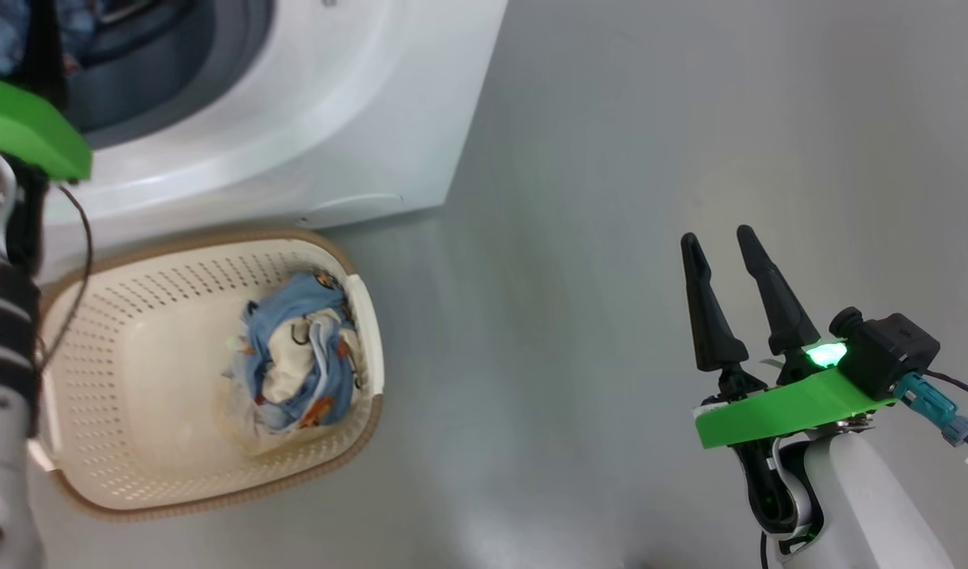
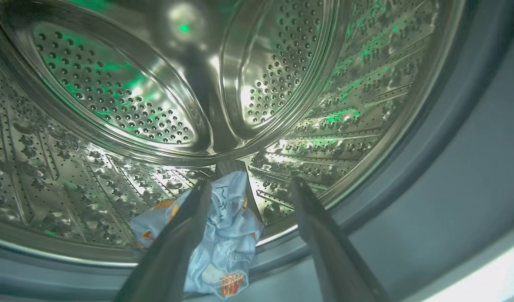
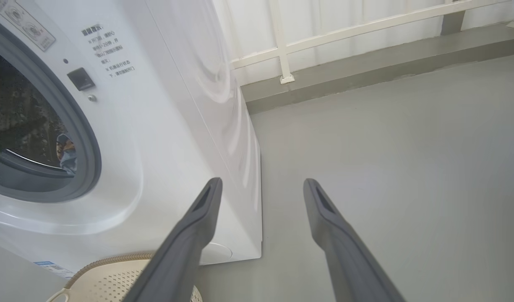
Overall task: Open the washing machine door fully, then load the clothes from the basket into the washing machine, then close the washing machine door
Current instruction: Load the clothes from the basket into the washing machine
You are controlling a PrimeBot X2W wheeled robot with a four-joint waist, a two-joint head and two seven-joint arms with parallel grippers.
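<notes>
The left fingers reach in through the washer's mouth and stand wide apart, gripping nothing, which suits dropping a load inside. One cloth lies loose on the drum's front lip, brushing one finger. It looks liable to slip out over the grey ring unless pushed deeper. The basket sits on the floor tight against the washer's front bottom edge, handy for short trips. More clothes are bunched at its right end, against its side. Only the basket's rim and the washer's front stand between them and the mouth. The right fingers, open and empty, hover over the floor well right of the washer, out of the way.
</notes>
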